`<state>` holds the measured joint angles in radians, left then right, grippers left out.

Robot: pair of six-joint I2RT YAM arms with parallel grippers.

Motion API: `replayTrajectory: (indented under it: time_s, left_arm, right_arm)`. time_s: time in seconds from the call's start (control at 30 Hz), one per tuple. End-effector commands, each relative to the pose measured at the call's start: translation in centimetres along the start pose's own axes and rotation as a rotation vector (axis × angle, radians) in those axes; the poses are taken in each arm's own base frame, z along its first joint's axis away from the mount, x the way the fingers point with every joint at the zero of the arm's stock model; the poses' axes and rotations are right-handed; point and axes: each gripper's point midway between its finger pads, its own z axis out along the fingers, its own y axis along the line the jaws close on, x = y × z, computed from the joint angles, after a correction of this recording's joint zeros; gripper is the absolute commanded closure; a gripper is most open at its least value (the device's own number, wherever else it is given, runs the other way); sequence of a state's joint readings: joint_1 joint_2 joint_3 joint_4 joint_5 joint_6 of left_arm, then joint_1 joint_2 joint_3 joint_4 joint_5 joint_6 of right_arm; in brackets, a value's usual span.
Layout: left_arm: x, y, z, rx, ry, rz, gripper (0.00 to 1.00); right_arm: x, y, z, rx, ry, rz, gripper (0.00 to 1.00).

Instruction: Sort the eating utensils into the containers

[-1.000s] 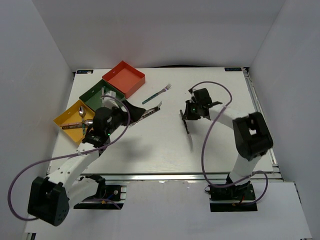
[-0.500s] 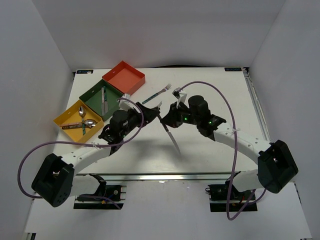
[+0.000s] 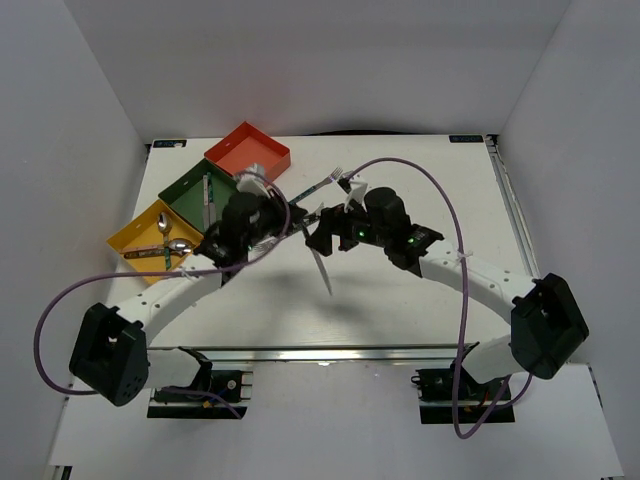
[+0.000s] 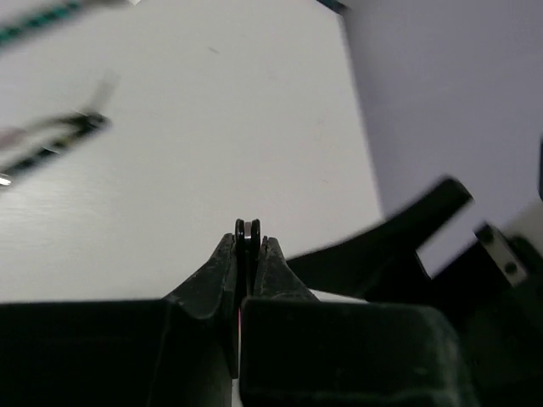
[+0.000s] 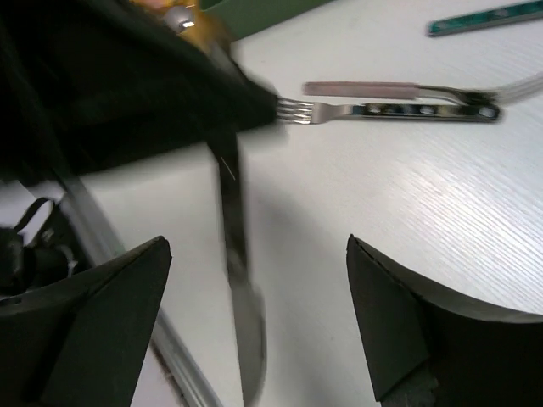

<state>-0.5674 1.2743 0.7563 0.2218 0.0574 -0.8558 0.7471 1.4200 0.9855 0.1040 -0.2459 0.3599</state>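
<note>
left gripper (image 4: pixel 248 233) pinched closed, thin dark sliver at the tips, can't tell what. right gripper (image 5: pixel 254 246) wide open, blurred knife (image 5: pixel 231 220) just past its empty fingers, mid-bench. fork (image 5: pixel 390 110) just beyond. red tray (image 3: pixel 250 155), green tray (image 3: pixel 185 192), yellow tray (image 3: pixel 135 238) at far-left corner.

White table (image 3: pixel 420 290): red tray (image 3: pixel 245 155), green tray (image 3: pixel 185 192), yellow tray (image 3: pixel 138 236) set touching in diagonal row at far-left corner. Teal-handled fork (image 3: pixel 318 187) laid just rt of red tray; dark-handled fork (image 5: pixel 399 111) & pink utensil (image 5: pixel 365 88) side by side nearby.

Overhead camera behind my bases, looking down on the flat white tabletop (image 3: pixel 420 300), wrist cameras skimming that same surface close.
</note>
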Motion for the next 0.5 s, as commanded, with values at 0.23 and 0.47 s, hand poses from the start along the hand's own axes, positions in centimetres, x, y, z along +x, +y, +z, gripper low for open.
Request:
replayTrajectory:
  time_s: [0.23, 0.47]
  left_arm:
    - [-27.9, 10.7, -7.3, -0.920, -0.302, 0.696, 1.00]
    - [-33.7, 14.7, -2.7, -1.079, -0.289, 0.856, 1.00]
  right_arm:
    - [-1.5, -8.4, -7.0, 0.381, -0.063, 0.092, 0.11]
    - [0.8, -8.8, -8.3, 0.356, -0.018, 0.098, 0.11]
